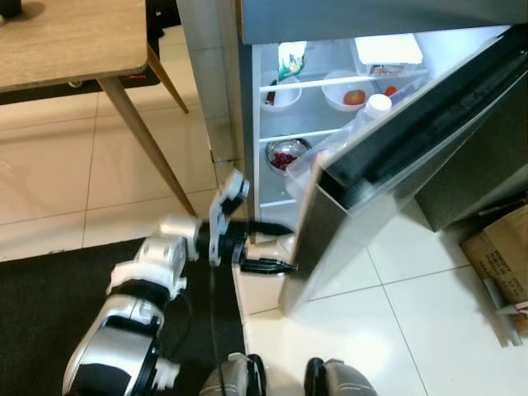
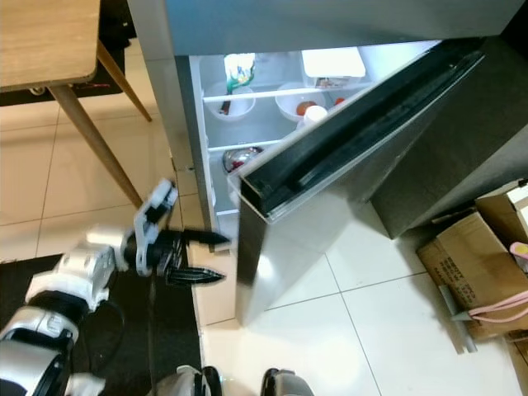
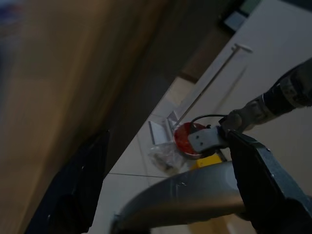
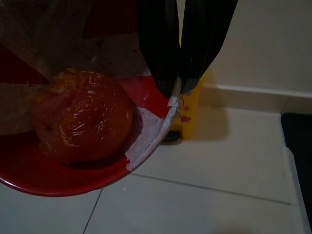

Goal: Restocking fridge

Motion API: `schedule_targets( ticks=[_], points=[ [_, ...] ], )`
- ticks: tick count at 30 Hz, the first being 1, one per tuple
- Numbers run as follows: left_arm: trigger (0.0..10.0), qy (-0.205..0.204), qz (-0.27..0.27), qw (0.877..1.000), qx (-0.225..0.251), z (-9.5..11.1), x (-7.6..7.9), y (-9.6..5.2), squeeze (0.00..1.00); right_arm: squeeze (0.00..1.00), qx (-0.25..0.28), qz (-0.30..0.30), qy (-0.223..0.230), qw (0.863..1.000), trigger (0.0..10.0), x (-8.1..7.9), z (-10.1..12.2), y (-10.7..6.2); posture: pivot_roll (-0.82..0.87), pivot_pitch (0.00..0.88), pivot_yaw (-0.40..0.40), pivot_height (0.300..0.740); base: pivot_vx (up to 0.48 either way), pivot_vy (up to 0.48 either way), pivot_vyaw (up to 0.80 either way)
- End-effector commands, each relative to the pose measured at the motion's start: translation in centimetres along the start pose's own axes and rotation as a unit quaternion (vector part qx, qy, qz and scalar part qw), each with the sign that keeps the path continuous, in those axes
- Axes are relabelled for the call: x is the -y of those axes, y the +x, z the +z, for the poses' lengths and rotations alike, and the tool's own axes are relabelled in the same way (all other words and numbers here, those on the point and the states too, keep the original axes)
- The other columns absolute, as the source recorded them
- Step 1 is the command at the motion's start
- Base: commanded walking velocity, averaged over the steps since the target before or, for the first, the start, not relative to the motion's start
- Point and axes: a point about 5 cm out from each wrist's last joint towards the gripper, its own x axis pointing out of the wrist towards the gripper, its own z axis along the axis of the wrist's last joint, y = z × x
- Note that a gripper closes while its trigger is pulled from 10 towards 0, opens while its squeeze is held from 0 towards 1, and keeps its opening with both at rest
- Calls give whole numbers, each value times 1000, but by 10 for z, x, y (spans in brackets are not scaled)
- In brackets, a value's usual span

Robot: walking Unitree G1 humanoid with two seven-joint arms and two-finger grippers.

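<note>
Your left tool [image 1: 276,247] hovers, fingers spread, just beside the fridge door [image 1: 396,157] edge. That door stands ajar, its long edge slanting upward to your right. Your right tool [image 4: 178,73] pinches the rim of a red bowl [image 4: 58,165] holding a plastic-wrapped orange-red fruit [image 4: 83,117], above floor tiles.

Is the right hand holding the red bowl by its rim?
Yes, in the right wrist view the right hand pinches the rim of the red bowl, its two black fingers closed together.

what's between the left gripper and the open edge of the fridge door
Nothing. In the right eye view a short bare stretch of tiled floor separates the left gripper, fingers spread, from the fridge door; it is not touching the door.
</note>
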Motion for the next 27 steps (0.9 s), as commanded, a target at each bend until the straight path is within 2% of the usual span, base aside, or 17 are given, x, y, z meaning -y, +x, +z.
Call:
schedule_targets(
  ticks=[1,3,6,8,9,12,13,16,17,18,20,21,23,24,25,26,27],
  points=[
    [10000,-49,35,998,-9,-35,6,-16,0,0,-25,2,12,1000,10000,-5,-13,0,-187,260,-21,740,0,0,0],
    [10000,-77,70,995,-12,-57,11,-27,0,0,-24,1,13,1000,10000,-5,-11,0,-186,253,-21,740,0,0,0],
    [10000,-90,96,991,-11,-68,13,-31,0,0,-23,1,14,1000,10000,-5,-11,0,-186,252,-22,740,0,0,0],
    [10000,-123,157,980,-10,-89,21,-38,0,0,-23,1,15,1000,10000,-6,-10,0,-179,243,-18,740,0,0,0],
    [10000,-123,157,980,-10,-89,21,-38,0,0,-23,1,15,1000,10000,-6,-10,0,-179,243,-18,740,0,0,0],
    [10000,-178,288,941,-26,-135,38,-52,0,0,-25,-5,21,999,10000,-6,-11,0,-177,229,-14,740,0,0,0],
    [10000,-190,314,930,-26,-144,41,-55,0,0,-26,-8,24,999,10000,-6,-10,0,-177,228,-14,740,0,0,0],
    [10000,-231,405,883,-52,-177,59,-66,0,0,-26,-9,29,999,10000,-6,-9,1,-174,211,-11,740,0,0,0],
    [10000,-257,451,852,-64,-195,71,-71,0,0,-27,-10,31,999,10000,-6,-8,1,-169,196,-10,740,0,0,0],
    [10000,-257,451,852,-64,-195,71,-71,0,0,-27,-10,31,999,10000,-6,-8,1,-169,196,-10,740,0,0,0],
    [10000,-276,484,827,-82,-209,82,-74,0,0,-25,-14,38,999,10000,-6,-7,1,-167,186,-7,740,0,0,0],
    [10000,-276,484,827,-82,-209,82,-74,0,0,-25,-14,38,999,10000,-6,-7,1,-167,186,-7,740,0,0,0],
    [10000,-297,518,797,-91,-223,96,-78,0,0,-22,-18,47,998,10000,-6,-5,1,-164,173,-2,740,0,0,0],
    [10000,-297,518,797,-91,-223,96,-78,0,0,-22,-18,47,998,10000,-6,-5,1,-164,173,-2,740,0,0,0],
    [10000,-307,538,779,-98,-230,101,-79,0,0,-21,-20,52,998,10000,-6,-4,2,-162,164,1,740,0,0,0],
    [10000,-322,561,755,-109,-238,109,-80,0,0,-19,-21,57,998,10000,-6,-2,2,-156,152,4,740,0,0,0],
    [10000,-322,561,755,-109,-238,109,-80,0,0,-19,-21,57,998,10000,-6,-2,2,-156,152,4,740,0,0,0]
  ],
)
